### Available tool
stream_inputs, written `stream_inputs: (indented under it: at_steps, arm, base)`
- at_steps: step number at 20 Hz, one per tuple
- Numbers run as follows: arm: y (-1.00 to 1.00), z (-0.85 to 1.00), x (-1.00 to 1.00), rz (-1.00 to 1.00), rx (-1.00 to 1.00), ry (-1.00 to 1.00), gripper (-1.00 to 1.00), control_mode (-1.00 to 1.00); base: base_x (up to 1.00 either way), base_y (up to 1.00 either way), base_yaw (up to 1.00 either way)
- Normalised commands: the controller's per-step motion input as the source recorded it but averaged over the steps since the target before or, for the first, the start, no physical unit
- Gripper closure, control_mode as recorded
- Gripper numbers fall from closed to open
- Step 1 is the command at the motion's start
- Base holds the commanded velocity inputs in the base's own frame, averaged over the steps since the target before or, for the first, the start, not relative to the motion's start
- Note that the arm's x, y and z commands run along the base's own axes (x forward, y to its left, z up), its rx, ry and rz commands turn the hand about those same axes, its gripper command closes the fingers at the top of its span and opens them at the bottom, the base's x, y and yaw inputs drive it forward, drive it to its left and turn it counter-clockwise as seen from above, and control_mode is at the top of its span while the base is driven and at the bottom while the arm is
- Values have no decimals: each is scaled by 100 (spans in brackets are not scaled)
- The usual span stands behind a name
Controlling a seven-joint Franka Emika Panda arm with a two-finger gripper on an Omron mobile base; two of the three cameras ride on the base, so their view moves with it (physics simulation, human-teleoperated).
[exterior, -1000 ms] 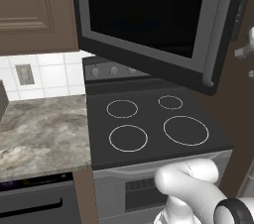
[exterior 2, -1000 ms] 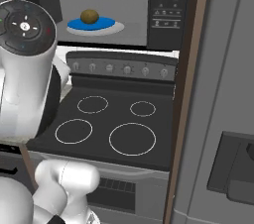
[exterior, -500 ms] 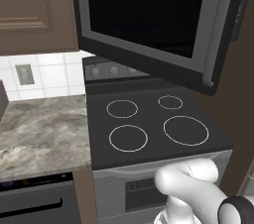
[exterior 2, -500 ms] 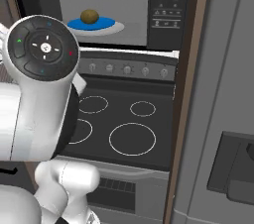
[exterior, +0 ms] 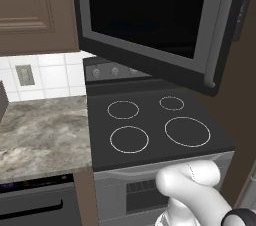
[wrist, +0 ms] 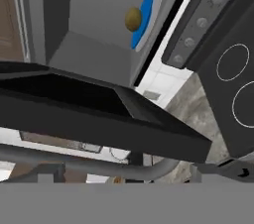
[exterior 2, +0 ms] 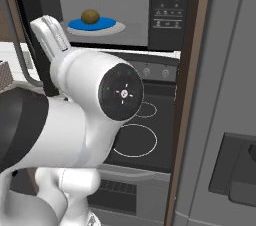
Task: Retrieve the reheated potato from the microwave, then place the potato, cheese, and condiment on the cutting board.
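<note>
The microwave (exterior 2: pixel 170 5) hangs above the stove with its door (exterior: pixel 150 15) swung wide open to the left. Inside it, the brownish potato (exterior 2: pixel 90 16) sits on a blue plate (exterior 2: pixel 102 24) on the glass turntable. The hand view, rolled sideways, shows the potato (wrist: pixel 133 19) on the blue plate (wrist: pixel 147 10), beyond the door's dark lower edge and grey bar handle (wrist: pixel 99 168). My gripper (wrist: pixel 141 171) is open and empty, low beside the open door and apart from the potato. The cheese, condiment and cutting board are out of view.
A black stovetop (exterior: pixel 150 130) with ring burners lies under the microwave, its knob panel (exterior: pixel 112 71) at the back. A marble counter (exterior: pixel 40 130) runs to the left with a dark object (exterior: pixel 1 105) at its edge. A grey fridge stands right.
My arm has swung across the right base view, its round joint cap moving right and lower, and the hand has come up by the door. Potato, door and base are unmoved.
</note>
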Motion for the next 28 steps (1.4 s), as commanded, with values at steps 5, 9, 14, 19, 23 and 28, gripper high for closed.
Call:
stream_inputs:
  at_steps: [5, 9, 14, 19, 23, 28]
  arm:
    - [-1, -16, 54, 0, 32, 0, -100, -100]
    - [6, -3, 60, 0, 10, 6, -100, -100]
    - [1, 1, 39, 7, 1, 14, -100, -100]
    - [8, 0, 15, 13, 0, 9, -100, -100]
    - [22, 0, 12, 15, 2, 10, -100, -100]
    - [14, 1, 0, 13, 7, 8, -100, -100]
  base:
    - [0, 0, 0]
    - [0, 0, 0]
    - [0, 0, 0]
    - [0, 0, 0]
    - [0, 0, 0]
    - [0, 0, 0]
